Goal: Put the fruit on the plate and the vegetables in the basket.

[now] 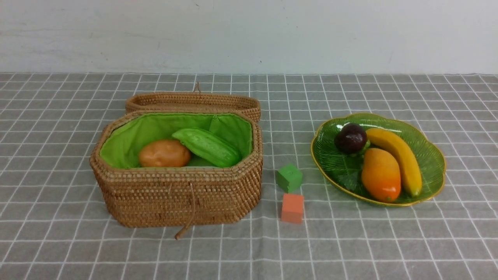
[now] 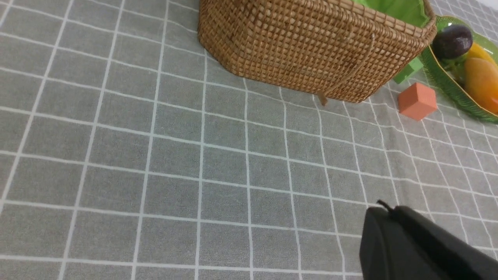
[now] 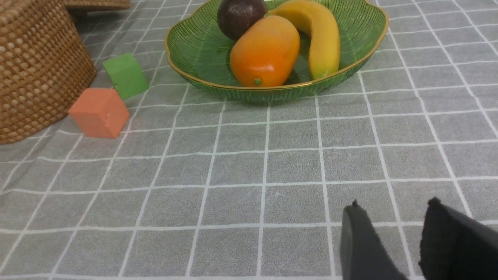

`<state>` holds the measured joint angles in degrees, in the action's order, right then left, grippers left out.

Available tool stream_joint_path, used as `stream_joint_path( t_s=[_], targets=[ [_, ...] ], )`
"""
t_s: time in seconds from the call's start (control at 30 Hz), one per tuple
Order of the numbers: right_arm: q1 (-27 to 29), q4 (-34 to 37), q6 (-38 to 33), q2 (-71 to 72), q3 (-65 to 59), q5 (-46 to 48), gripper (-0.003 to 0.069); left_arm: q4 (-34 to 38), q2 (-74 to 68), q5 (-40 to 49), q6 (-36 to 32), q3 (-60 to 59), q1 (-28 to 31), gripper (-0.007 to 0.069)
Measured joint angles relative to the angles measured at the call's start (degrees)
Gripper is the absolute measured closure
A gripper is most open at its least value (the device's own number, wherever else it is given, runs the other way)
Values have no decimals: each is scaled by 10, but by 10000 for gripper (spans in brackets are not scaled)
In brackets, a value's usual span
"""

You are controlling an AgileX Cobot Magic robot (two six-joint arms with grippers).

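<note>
The wicker basket (image 1: 177, 196) stands left of centre, lid open behind it. In it lie the orange-brown potato (image 1: 164, 153) and the light-green gourd (image 1: 208, 147); the radish is hidden. The green plate (image 1: 430, 163) at the right holds the banana (image 1: 400, 157), the mango (image 1: 381, 175) and the dark purple fruit (image 1: 351, 137). No gripper shows in the front view. My left gripper (image 2: 389, 212) is shut and empty above bare cloth, near the basket (image 2: 311, 42). My right gripper (image 3: 393, 208) is open and empty, in front of the plate (image 3: 202, 50).
A small green cube (image 1: 289, 177) and a small orange cube (image 1: 292, 208) sit on the grey checked cloth between basket and plate. Both show in the right wrist view, green (image 3: 125, 75) and orange (image 3: 99, 112). A white wall runs behind.
</note>
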<state>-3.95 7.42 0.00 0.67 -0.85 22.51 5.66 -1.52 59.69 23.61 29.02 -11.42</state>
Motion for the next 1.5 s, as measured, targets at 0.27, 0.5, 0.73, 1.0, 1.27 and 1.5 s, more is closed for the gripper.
stream_joint_path(
  t_s=[0.27, 0.5, 0.73, 1.0, 1.27, 1.5],
  targets=[
    [0, 0, 0, 0, 0, 0, 419, 0, -1, 3, 0, 0, 0, 638],
    [0, 0, 0, 0, 0, 0, 419, 0, -1, 3, 2, 0, 0, 637],
    [0, 0, 0, 0, 0, 0, 419, -6, 25, 3, 12, 0, 41, 632],
    [0, 0, 0, 0, 0, 0, 419, 2, 26, -7, 19, 1, 55, 626],
    [0, 0, 0, 0, 0, 0, 419, 117, 26, -25, 19, 13, 28, 622],
    [0, 0, 0, 0, 0, 0, 419, 122, 26, -26, 19, 12, 25, 617]
  ],
)
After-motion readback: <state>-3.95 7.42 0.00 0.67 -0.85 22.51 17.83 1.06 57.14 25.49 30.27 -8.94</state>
